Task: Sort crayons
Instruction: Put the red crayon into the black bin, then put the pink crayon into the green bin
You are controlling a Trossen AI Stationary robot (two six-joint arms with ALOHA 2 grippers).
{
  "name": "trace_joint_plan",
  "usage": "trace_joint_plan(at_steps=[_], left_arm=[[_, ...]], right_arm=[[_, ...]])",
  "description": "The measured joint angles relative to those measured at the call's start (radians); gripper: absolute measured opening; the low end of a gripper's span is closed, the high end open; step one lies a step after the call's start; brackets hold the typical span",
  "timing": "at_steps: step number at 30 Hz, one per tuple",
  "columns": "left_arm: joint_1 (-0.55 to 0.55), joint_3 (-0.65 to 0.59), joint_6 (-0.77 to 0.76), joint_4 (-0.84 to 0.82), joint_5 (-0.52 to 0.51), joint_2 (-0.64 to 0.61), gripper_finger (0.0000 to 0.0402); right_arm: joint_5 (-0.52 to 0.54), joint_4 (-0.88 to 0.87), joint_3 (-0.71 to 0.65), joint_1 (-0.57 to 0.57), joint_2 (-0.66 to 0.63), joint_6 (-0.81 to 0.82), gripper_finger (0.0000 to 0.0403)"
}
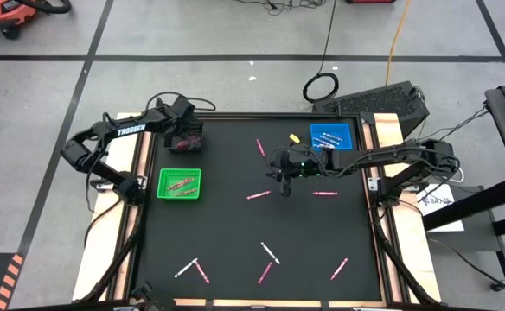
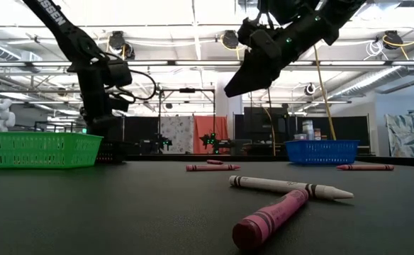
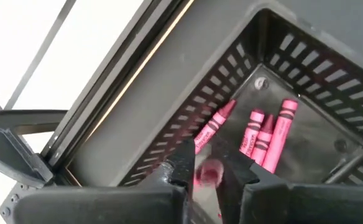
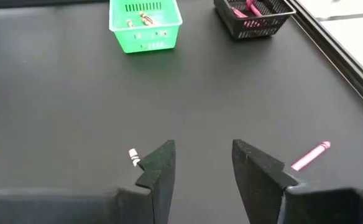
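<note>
The black table (image 1: 235, 216) carries a green basket (image 1: 179, 183), a blue basket (image 1: 332, 136) and a black basket (image 1: 183, 141). The left gripper (image 3: 209, 171) hangs over the black basket, fingers slightly parted around a pink crayon (image 3: 211, 127); more pink crayons (image 3: 265, 134) lie just beyond. The right gripper (image 4: 203, 165) hovers mid-table, jaws wide and empty, flanked by two pink crayons.

Open right claw (image 4: 203, 168) above the mat between two pink crayons (image 4: 310, 155).
</note>
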Motion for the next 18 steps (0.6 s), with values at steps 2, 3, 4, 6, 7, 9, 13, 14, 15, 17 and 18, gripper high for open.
trace_joint_plan(at_steps=[2, 3, 4, 6, 7, 9, 13, 14, 15, 17, 18], left_arm=[[0.000, 0.000, 0.000, -0.002, 0.000, 0.000, 0.0064], [0.000, 0.000, -0.004, -0.003, 0.000, 0.000, 0.0072], [0.000, 0.000, -0.005, -0.003, 0.000, 0.000, 0.0080], [-0.002, 0.000, -0.007, -0.004, 0.000, 0.000, 0.0093], [-0.003, 0.000, -0.007, -0.005, -0.001, 0.000, 0.0097], [-0.008, 0.000, -0.008, -0.005, -0.019, -0.001, 0.0100], [-0.025, 0.005, -0.030, -0.012, -0.030, -0.030, 0.0101], [-0.032, 0.012, -0.039, -0.015, -0.030, -0.042, 0.0101], [-0.041, 0.018, -0.052, -0.020, -0.029, -0.056, 0.0101], [-0.063, 0.039, -0.061, -0.040, -0.025, -0.088, 0.0101], [-0.076, 0.049, -0.061, -0.050, -0.022, -0.104, 0.0101]], right_arm=[[-0.001, 0.000, 0.000, 0.000, 0.000, -0.001, 0.0144], [-0.002, 0.000, 0.000, 0.000, 0.000, -0.005, 0.0144], [-0.004, -0.003, 0.000, 0.000, 0.000, -0.015, 0.0144], [-0.036, -0.013, 0.000, 0.001, 0.000, -0.035, 0.0144], [-0.063, -0.015, 0.000, 0.001, 0.000, -0.044, 0.0144], [-0.095, -0.020, 0.000, 0.001, 0.000, -0.056, 0.0144], [-0.106, -0.038, 0.000, 0.009, 0.000, -0.079, 0.0144], [-0.107, -0.040, 0.000, 0.009, 0.006, -0.094, 0.0144], [-0.107, -0.035, 0.000, 0.009, 0.014, -0.106, 0.0144], [-0.107, -0.038, 0.000, 0.009, 0.045, -0.110, 0.0144], [-0.107, -0.040, 0.000, 0.009, 0.064, -0.110, 0.0144]])
